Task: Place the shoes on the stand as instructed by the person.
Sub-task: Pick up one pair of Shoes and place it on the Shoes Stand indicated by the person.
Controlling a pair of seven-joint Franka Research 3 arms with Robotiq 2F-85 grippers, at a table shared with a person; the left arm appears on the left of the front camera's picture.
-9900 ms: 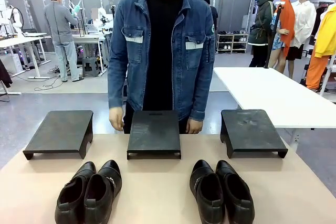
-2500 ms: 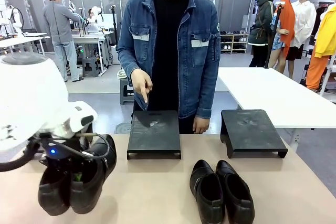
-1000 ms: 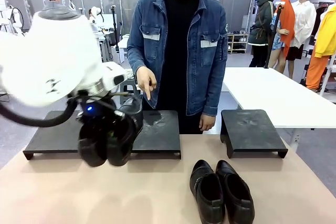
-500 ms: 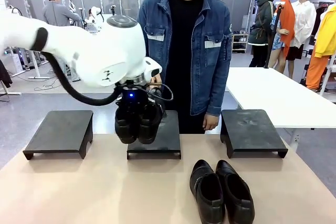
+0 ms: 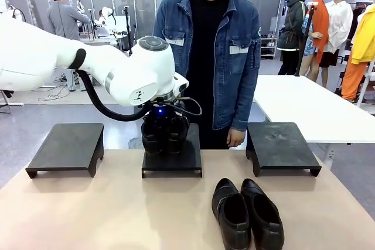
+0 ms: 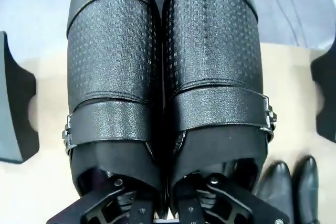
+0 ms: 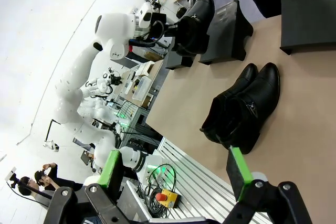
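Left stand (image 5: 65, 146); left gripper (image 6: 164, 205), fingers pinching together the inner collars of the held pair of shoes (image 5: 166, 137) over the middle stand (image 5: 173, 161), just before the person (image 5: 214, 57); second pair of shoes (image 5: 246, 212) on the table (image 5: 111, 215), near right; right stand (image 5: 281, 146); right gripper (image 7: 174, 176), fingers spread wide.

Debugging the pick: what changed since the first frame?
The left gripper took hold of the left pair, lifted it off the table and carried it across to the middle stand. The other pair, left stand and right stand stayed put.
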